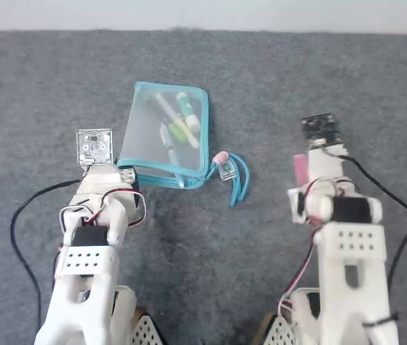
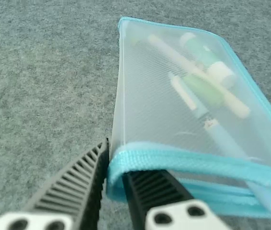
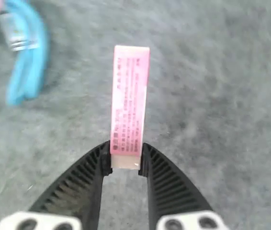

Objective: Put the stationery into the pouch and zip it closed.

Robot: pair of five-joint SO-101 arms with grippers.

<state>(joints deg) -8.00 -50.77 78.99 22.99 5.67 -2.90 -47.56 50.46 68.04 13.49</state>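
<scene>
A clear pouch (image 1: 164,133) with a turquoise zipper edge lies on the grey carpet, with pens and a green-white glue stick (image 1: 187,111) inside. Its blue strap (image 1: 239,176) trails out beside the zip end. My left gripper (image 2: 115,184) is shut on the pouch's (image 2: 174,105) near corner at the zipper band. My right gripper (image 3: 125,165) is shut on a pink eraser (image 3: 129,106) in its sleeve, held above the carpet to the right of the strap (image 3: 25,52). In the high view the eraser (image 1: 300,169) shows beside the right arm's wrist.
Grey carpet (image 1: 275,79) covers the whole surface, with a pale wall strip along the far edge. A small pink tag (image 1: 220,157) and a metal pull (image 1: 226,169) hang at the pouch's zip end. Black cables run beside both arms.
</scene>
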